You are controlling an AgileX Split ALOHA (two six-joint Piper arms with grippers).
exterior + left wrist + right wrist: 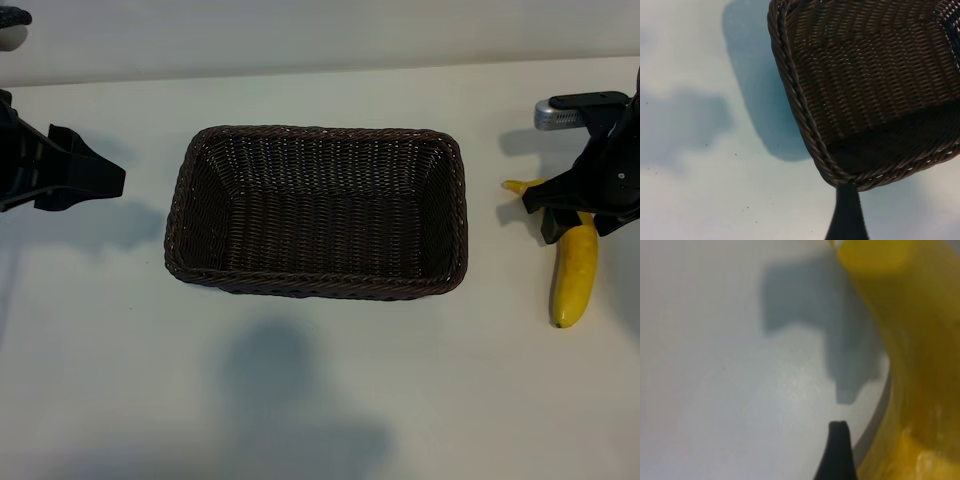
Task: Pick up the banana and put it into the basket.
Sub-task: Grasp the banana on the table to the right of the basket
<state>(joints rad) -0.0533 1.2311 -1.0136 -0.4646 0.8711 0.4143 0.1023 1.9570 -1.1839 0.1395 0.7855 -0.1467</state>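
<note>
No text, label, brand, number or sign can be read on anything here.

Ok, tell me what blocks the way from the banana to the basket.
Nothing visible does. The banana lies on the table right of the basket, with bare tabletop between them. The basket looks empty. The right gripper is over the banana's stem end; the left gripper sits left of the basket.

Dark brown wicker on the basket (pixel 315 285), tightly woven, ribbed and rough, with a braided rim catching small glints. The banana (pixel 575 275) shows smooth, waxy yellow skin with a soft sheen. The counter (pixel 120 350) is pale, matt and smooth, lightly speckled. The right gripper (pixel 575 205) looks like matt black plastic, with a silvery metal part above.
</note>
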